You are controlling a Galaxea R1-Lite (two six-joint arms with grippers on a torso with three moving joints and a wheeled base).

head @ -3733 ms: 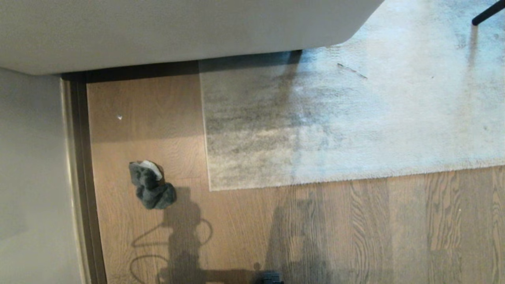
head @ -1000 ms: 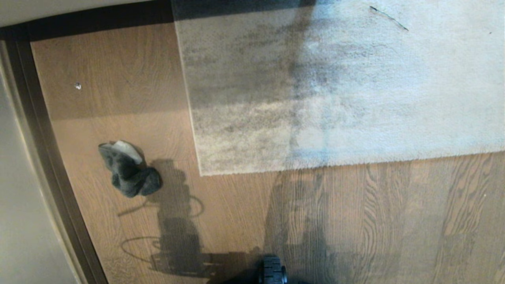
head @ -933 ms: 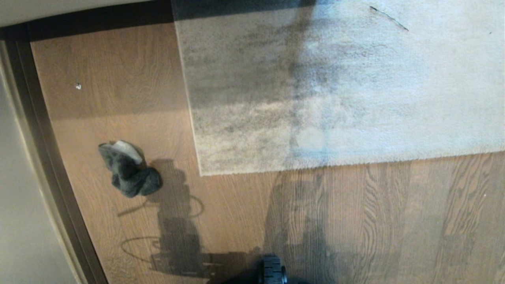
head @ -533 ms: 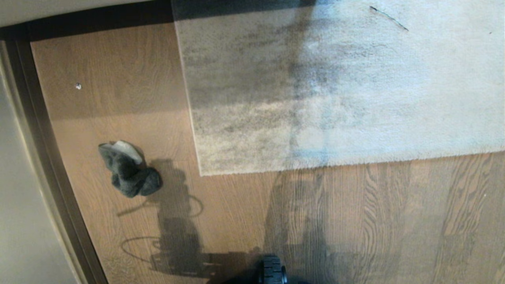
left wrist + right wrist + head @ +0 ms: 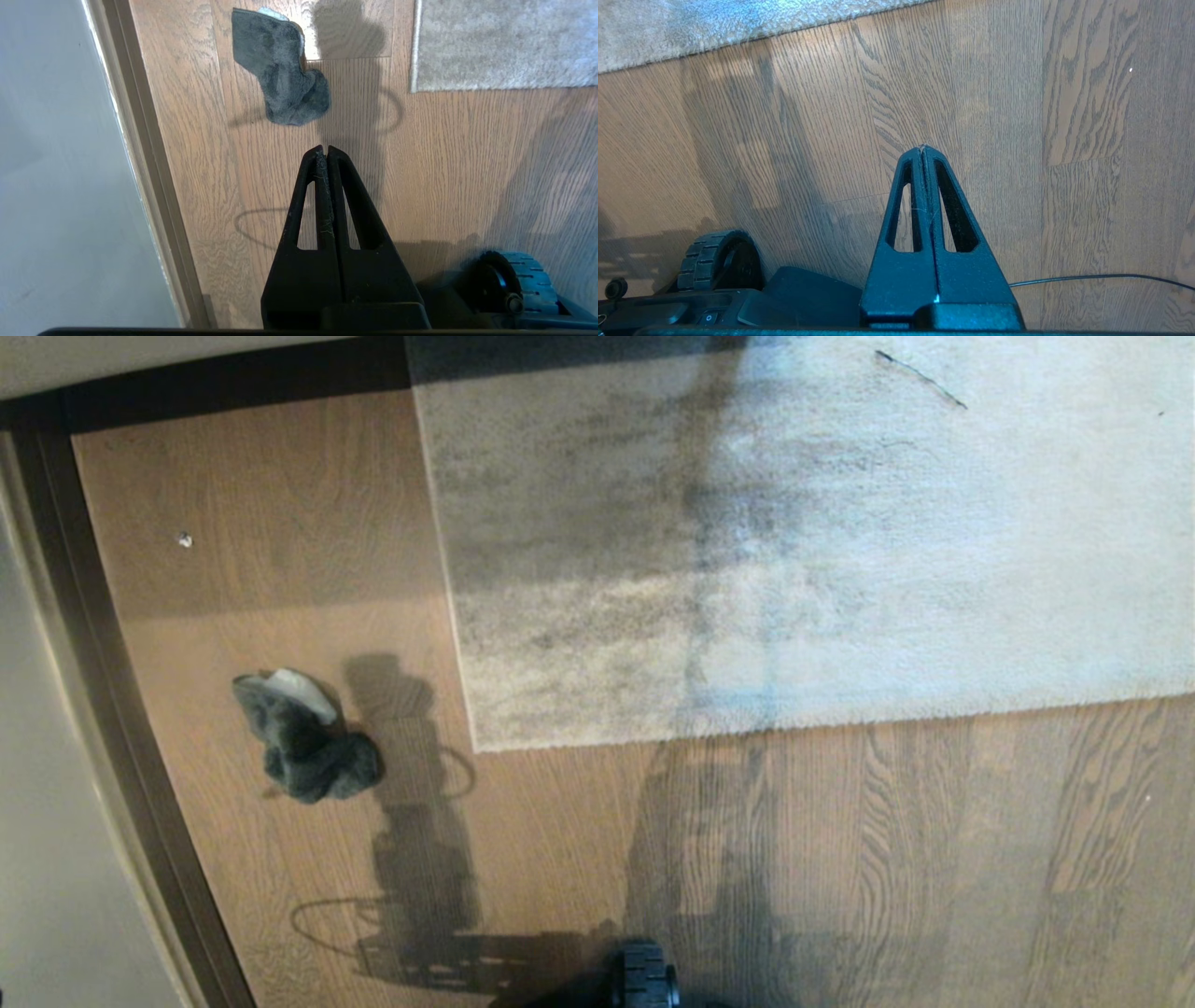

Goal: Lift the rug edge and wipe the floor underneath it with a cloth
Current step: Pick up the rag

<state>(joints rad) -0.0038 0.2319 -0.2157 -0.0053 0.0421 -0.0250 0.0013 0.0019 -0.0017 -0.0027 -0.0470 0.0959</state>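
Floor (image 5: 840,859): warm brown wood planks with dark wavy grain are seen over most of the head view; shadows of the robot are cast on them in front of the rug.
Rug (image 5: 840,541): a large pale grey rug with darker mottled patches is laid flat on the floor, in the upper middle and right of the head view.
Rug edge (image 5: 747,726): the near border and the square corner are lying flat on the planks; the corner is also seen in the left wrist view (image 5: 416,88). It is touched by nothing.
Wall (image 5: 47,821): a pale wall is seen at the far left, with a dark skirting strip (image 5: 121,728) running along its foot.
Cloth (image 5: 303,737): a small dark grey cloth is lying crumpled on the bare floor, between the skirting strip and the rug corner, apart from both. A lighter part is shown at its far end. In the left wrist view it lies just ahead of the fingertips (image 5: 285,77).
Left gripper (image 5: 324,149): it is held above the floor, pointed towards the cloth without touching it. The two fingers are pressed together and nothing is held.
Right gripper (image 5: 923,148): it is held above bare planks, in front of the rug's near border. The fingers are closed tight on nothing.
Wheel (image 5: 644,980): a black ribbed wheel of the base is seen at the bottom edge of the head view.
Cable (image 5: 1101,277): a thin dark cable is lying on the floor near the right gripper.
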